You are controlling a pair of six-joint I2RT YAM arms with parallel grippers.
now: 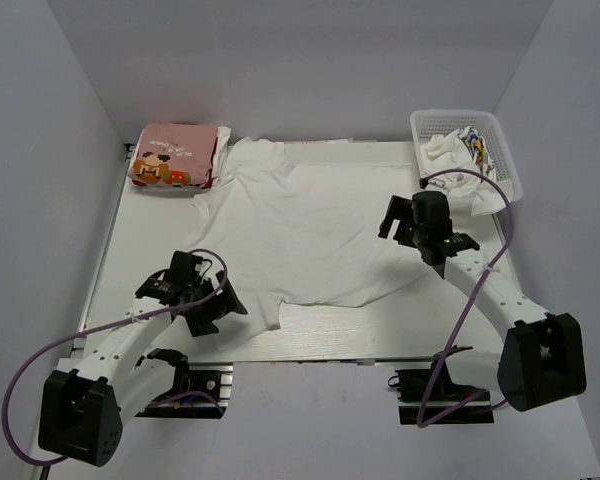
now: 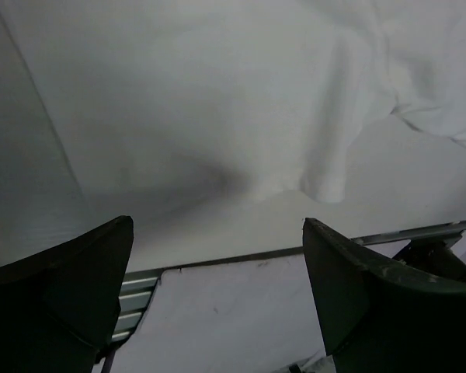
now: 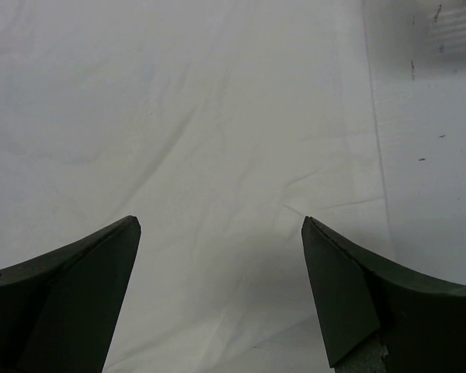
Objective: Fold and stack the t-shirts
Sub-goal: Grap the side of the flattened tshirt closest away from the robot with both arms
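Observation:
A large white t-shirt (image 1: pixel 310 225) lies spread flat across the middle of the table. A pink t-shirt (image 1: pixel 175 157) with an orange-brown cartoon print sits folded at the back left. My left gripper (image 1: pixel 218 305) hovers open by the white shirt's near-left sleeve. In the left wrist view that sleeve's hem (image 2: pixel 326 183) lies beyond the left gripper (image 2: pixel 217 233), with nothing between the fingers. My right gripper (image 1: pixel 400 220) stands open over the shirt's right side. The right wrist view shows the right gripper (image 3: pixel 221 225) above smooth white cloth (image 3: pixel 179 116), holding nothing.
A white lattice basket (image 1: pixel 500 140) at the back right holds crumpled cloth, some of it spilling over the near rim. The table's front edge (image 2: pixel 241 260) runs just under my left fingers. Bare tabletop (image 3: pixel 427 155) shows right of the shirt's hem.

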